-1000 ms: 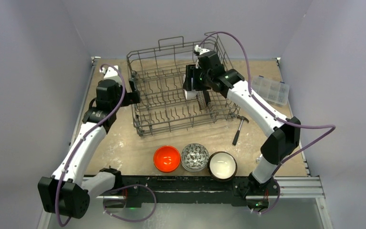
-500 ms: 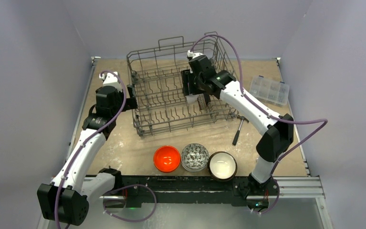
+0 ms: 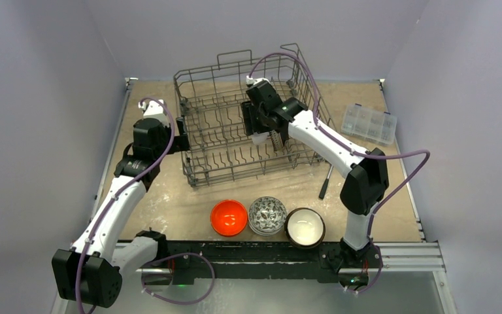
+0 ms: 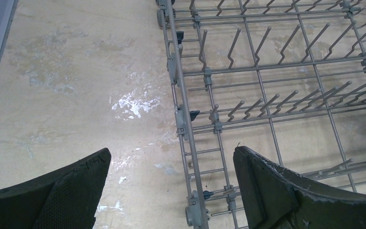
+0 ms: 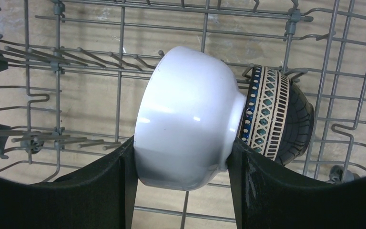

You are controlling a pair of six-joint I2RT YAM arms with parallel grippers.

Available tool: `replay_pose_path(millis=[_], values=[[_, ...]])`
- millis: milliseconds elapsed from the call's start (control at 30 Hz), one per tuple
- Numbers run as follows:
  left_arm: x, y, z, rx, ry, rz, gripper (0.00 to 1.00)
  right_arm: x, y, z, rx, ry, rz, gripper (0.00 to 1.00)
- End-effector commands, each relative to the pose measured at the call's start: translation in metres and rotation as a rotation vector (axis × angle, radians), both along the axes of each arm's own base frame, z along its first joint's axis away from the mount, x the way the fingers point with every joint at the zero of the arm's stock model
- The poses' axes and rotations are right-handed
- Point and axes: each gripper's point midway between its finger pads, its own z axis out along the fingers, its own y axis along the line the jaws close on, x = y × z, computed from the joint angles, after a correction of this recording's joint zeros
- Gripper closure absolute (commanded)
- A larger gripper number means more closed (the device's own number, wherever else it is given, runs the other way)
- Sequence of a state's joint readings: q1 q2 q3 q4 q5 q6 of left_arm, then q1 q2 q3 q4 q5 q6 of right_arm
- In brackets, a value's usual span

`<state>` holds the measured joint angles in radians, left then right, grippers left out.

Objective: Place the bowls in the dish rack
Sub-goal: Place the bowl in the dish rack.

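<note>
My right pincer [image 5: 181,160] is clamped on the white bowl [image 5: 186,114], one finger at its rim and the other at its foot. The bowl is tipped on edge inside the dish rack [image 3: 235,171], with its base turned towards the blue-patterned bowl [image 5: 276,117]. That one also stands on edge among the tines, just to the right. The two look to be touching at the white bowl's foot, though from this angle I can't be sure. I also can't tell whether the white bowl is resting on the wires.

My left pincer [image 4: 171,152] is spread wide and holds nothing. It hangs low over the rack's left wall, with the rim wire running between its fingers.

Outside the rack, three bowls sit in a close row on the surface [image 3: 170,203] at the near edge. From left to right they are the orange bowl [image 3: 229,217], the grey-patterned bowl [image 3: 267,215] and the dark bowl [image 3: 305,227] with a cream inside. A hammer [image 3: 325,182] lies by the rack's near right corner, and a clear box [image 3: 369,123] sits farther right.
</note>
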<state>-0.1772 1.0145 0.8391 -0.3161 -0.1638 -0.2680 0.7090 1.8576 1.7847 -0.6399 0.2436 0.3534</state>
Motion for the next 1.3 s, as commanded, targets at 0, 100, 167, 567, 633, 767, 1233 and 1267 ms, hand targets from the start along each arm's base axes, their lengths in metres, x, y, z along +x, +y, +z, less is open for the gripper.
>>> replay_pose_path(millis=[0,100,167,567,633,767,1233,1267], values=[[0.003,-0.001,0.004,0.009,-0.018,-0.016,0.01,0.002,-0.005,0.013,-0.04,-0.041,-0.008,1.0],[0.004,-0.001,0.003,0.008,-0.016,-0.018,0.01,0.001,-0.004,0.008,-0.059,-0.033,-0.006,1.0],[0.004,-0.001,0.003,0.01,-0.016,-0.018,0.01,0.001,-0.004,0.004,-0.076,-0.027,-0.004,1.0],[0.004,-0.002,0.002,0.009,-0.015,-0.021,0.01,-0.006,0.0,-0.023,-0.148,0.027,0.058,1.0],[0.004,-0.002,0.002,0.007,-0.015,-0.024,0.01,-0.007,0.001,-0.028,-0.155,0.038,0.068,1.0],[0.004,-0.003,0.002,0.007,-0.016,-0.026,0.01,-0.009,-0.001,-0.04,-0.181,0.064,0.074,1.0],[0.004,-0.003,0.002,0.007,-0.015,-0.027,0.01,-0.02,-0.01,-0.049,-0.228,0.115,0.109,1.0],[0.004,-0.003,0.003,0.008,-0.015,-0.026,0.01,-0.018,-0.008,-0.041,-0.212,0.1,0.104,1.0]])
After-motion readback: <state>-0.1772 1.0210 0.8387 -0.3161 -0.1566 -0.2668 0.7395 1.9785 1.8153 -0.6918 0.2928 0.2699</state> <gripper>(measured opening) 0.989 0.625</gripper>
